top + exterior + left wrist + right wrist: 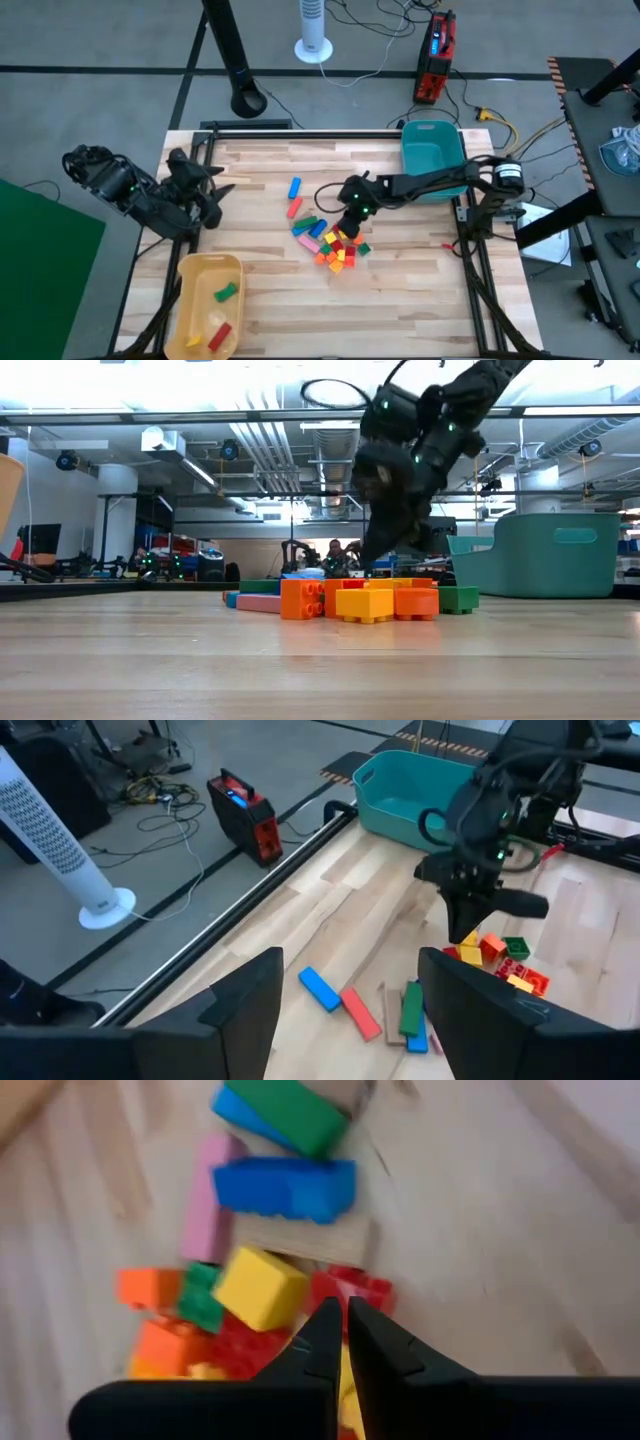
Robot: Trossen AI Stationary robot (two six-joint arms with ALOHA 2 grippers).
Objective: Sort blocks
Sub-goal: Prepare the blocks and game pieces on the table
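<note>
A heap of small blocks (335,250) in red, yellow, orange, green, blue and pink lies on the wooden table's middle. A blue bar (294,188) and a red bar (294,207) lie apart to its far left. My right gripper (350,222) points down over the heap's far edge, fingers shut to a thin slit (340,1318) above a red block (365,1292), next to a yellow cube (260,1285). My left gripper (350,1010) is open and empty at the table's left edge (205,195). My right gripper comes at the heap from above, its shut fingertips (325,1325) right over the red block's near edge (350,1295). I cannot tell whether they touch it. In the low view the tips (375,563) stand just at the top of the heap.
A yellow tray (190,265) at the near left holds a green block (227,292) and a red one (220,337). A teal bin (432,150) stands at the far right corner. Bare wood lies near and right of the heap.
</note>
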